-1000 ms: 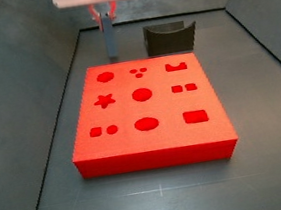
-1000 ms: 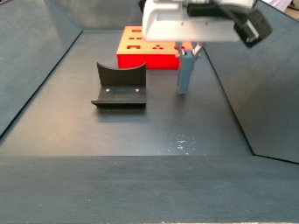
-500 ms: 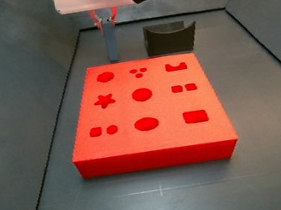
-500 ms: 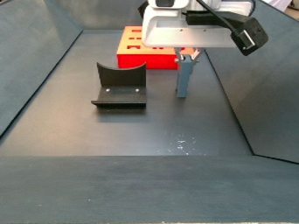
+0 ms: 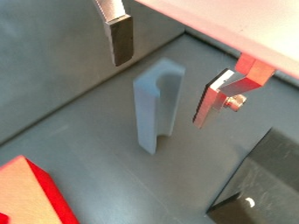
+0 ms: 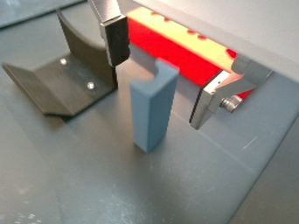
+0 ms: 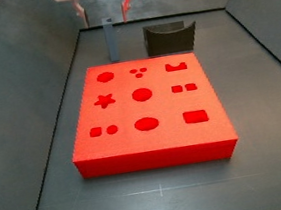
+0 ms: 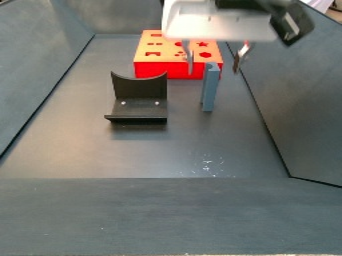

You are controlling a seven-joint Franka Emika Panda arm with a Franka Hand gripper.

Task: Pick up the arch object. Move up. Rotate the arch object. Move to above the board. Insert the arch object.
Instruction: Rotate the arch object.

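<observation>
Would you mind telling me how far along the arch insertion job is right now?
Nothing looks finished yet. The arch object stands upright on the floor beside the board, apart from the fixture. The hand is open, its fingers straddling the block without touching. Grasping, lifting, rotating, moving over the board and inserting all remain.

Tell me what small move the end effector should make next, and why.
Probably lower straight down. The end effector hangs open above the upright arch object, which stands on the floor near the fixture and the board, its fingers apart at either side of the arch's top and not yet gripping.
</observation>
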